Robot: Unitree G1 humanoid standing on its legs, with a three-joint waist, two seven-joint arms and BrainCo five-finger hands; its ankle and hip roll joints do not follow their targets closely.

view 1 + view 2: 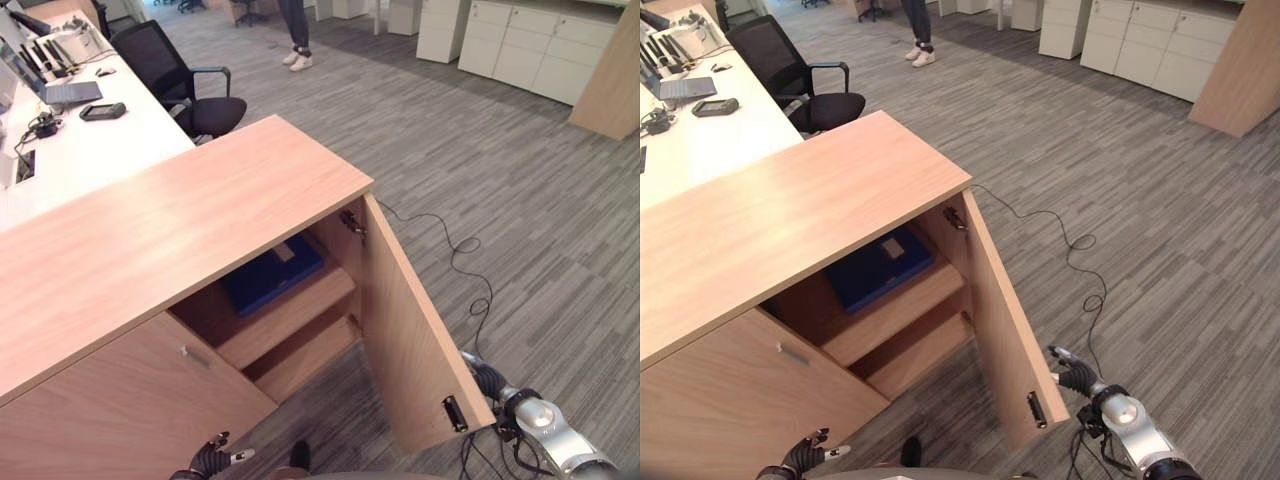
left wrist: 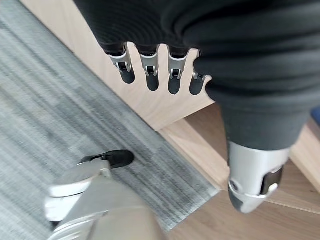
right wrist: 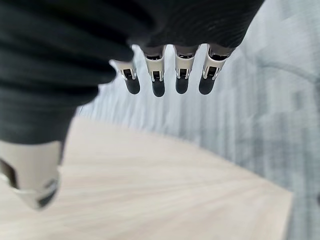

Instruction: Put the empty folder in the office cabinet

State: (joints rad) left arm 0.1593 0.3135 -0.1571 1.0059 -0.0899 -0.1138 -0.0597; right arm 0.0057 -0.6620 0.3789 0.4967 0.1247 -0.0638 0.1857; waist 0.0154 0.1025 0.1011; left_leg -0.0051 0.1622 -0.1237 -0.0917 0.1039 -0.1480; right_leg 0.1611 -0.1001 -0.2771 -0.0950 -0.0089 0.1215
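The blue folder (image 1: 270, 275) lies flat on the upper shelf (image 1: 300, 310) inside the open office cabinet (image 1: 170, 225), well apart from both hands and held by neither. A pale label sits on the folder's top face. The cabinet door (image 1: 410, 340) on the robot's right stands swung wide, with a dark latch (image 1: 455, 413) on its inner face near the free edge; the other door (image 1: 120, 400) is closed.

The right hand (image 1: 1075, 375) sits just behind the open door's free edge, beyond its outer face. In the right wrist view its fingers (image 3: 158, 80) hang straight and side by side, slightly spread, with the thumb (image 3: 32, 175) apart from them; nothing lies between thumb and fingers. Past the fingertips lie the pale wood of the door and the grey striped carpet (image 3: 280, 115). Whether a fingertip touches the door cannot be told.

The left hand (image 1: 212, 456) hangs low in front of the closed door, over the carpet. In its own wrist view its fingers (image 2: 152, 72) are straight and loosely spread, the thumb (image 2: 255, 175) set off to one side, holding nothing. Beyond the fingertips is the closed door's wood front, and past the thumb the cabinet's lower shelf.

Far from both hands, a white desk (image 1: 90, 150) adjoins the cabinet, a black office chair (image 1: 180, 75) stands beside it, and a person's legs (image 1: 295, 35) stand on the carpet beyond.
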